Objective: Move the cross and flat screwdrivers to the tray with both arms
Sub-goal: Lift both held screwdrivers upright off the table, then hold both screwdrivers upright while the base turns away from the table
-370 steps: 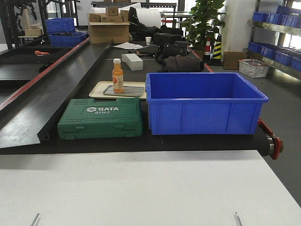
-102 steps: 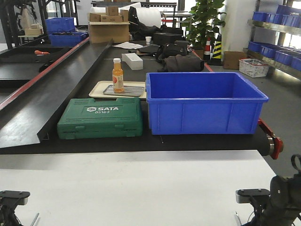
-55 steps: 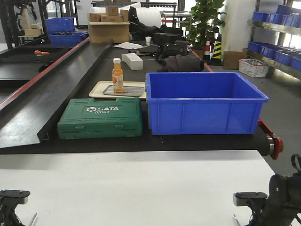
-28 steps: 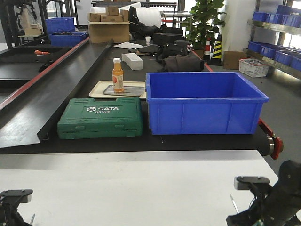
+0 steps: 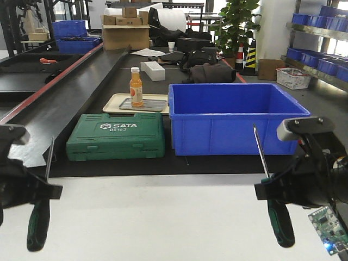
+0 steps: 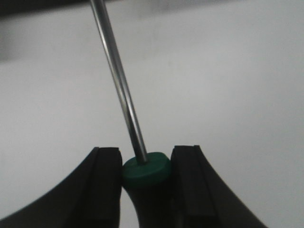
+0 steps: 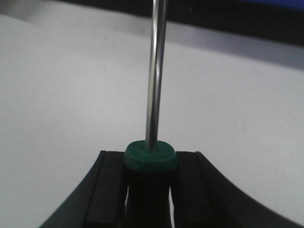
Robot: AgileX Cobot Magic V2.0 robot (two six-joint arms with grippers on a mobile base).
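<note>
left screwdriver (image 5: 38, 224): in the air above the white table (image 5: 157, 217), green-and-black handle down, steel shaft pointing up
left fingers (image 6: 107, 185): clamped on the handle just below its green collar
right screwdriver (image 5: 280, 223): also above the table, handle down, shaft leaning slightly left
right fingers (image 7: 108, 190): clamped on either side of the handle top
tray (image 5: 154, 106): far back on the black belt, lying in a beige tray (image 5: 111, 103), an orange bottle (image 5: 136, 87) standing on it
in between: green tool case (image 5: 116, 136) beside blue bin (image 5: 234, 117)
</note>
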